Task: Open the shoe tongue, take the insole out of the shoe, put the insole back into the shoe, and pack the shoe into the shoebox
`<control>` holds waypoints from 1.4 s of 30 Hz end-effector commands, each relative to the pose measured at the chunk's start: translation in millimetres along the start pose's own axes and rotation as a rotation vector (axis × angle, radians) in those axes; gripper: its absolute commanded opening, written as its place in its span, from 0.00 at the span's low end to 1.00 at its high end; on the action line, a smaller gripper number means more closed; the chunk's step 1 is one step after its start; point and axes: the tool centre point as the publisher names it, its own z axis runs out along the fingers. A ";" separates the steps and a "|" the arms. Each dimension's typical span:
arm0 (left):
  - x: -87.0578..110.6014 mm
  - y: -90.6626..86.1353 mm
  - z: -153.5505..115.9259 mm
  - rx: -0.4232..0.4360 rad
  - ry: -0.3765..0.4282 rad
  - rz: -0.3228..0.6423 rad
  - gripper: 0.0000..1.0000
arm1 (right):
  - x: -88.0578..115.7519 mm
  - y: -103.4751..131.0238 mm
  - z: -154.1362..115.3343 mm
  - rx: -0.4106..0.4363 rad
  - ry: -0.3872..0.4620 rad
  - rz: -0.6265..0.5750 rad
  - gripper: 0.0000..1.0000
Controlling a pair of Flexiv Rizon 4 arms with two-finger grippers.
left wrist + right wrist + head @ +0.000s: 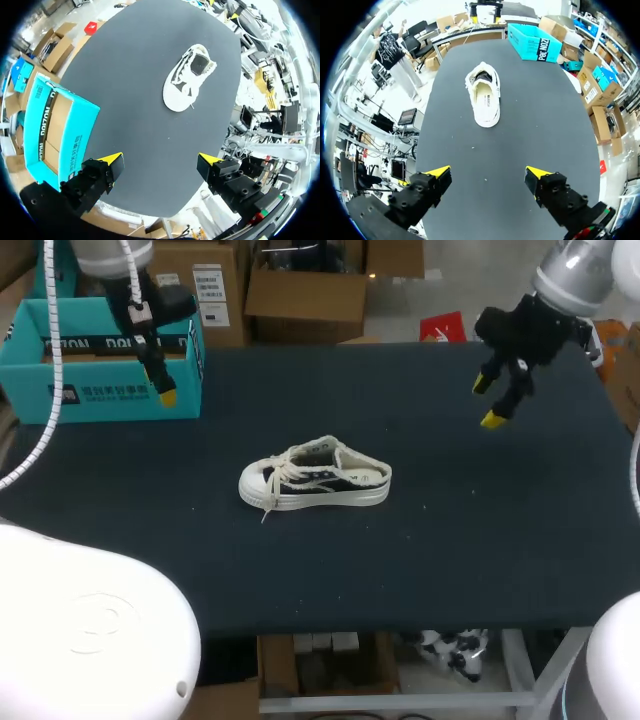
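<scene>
A white low shoe (315, 475) with a dark upper and loose white laces lies on its sole mid-table, toe toward the left. An open teal shoebox (100, 360) stands at the back left corner. My left gripper (158, 382) hangs open just in front of the box, with nothing between its fingers. In the left wrist view the left gripper (160, 160) has the shoe (187, 80) well ahead and the shoebox (55, 130) beside it. My right gripper (488, 402) hovers open over the back right of the table. From the right gripper (487, 173), the shoe (485, 97) lies ahead, heel nearest, with the shoebox (535, 42) beyond.
The dark table top (470, 540) spreads wide on all sides of the shoe. Its front edge runs along the near side and its right edge lies just past my right arm. Only the shoe and the box stand on it.
</scene>
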 end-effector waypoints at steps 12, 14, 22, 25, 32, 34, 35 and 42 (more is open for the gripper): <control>25.8 -1.7 27.1 -0.006 -0.023 -0.222 1.00 | 10.7 5.0 39.9 -0.141 -0.102 0.053 1.00; 25.8 -1.7 27.1 -0.006 -0.023 -0.222 1.00 | 10.7 5.0 39.9 -0.141 -0.102 0.053 1.00; 34.7 -16.0 22.8 0.010 0.010 -0.253 1.00 | 10.7 5.0 39.9 -0.141 -0.102 0.053 1.00; 51.2 -36.2 27.6 0.017 0.033 -0.381 1.00 | 9.8 9.7 52.3 -0.162 -0.080 0.037 1.00; 79.2 -69.2 39.2 0.043 0.031 -0.761 1.00 | 15.6 26.5 96.1 -0.259 -0.012 0.067 1.00; 87.6 -75.2 42.2 0.033 0.021 -0.769 1.00 | 18.0 33.7 107.4 -0.277 0.004 0.077 1.00; 92.4 -78.2 42.2 0.024 0.000 -0.762 1.00 | 20.1 37.5 114.3 -0.297 0.007 0.096 1.00; 103.1 -97.5 47.3 0.017 0.004 -0.757 1.00 | 28.6 54.7 139.9 -0.356 -0.029 0.111 1.00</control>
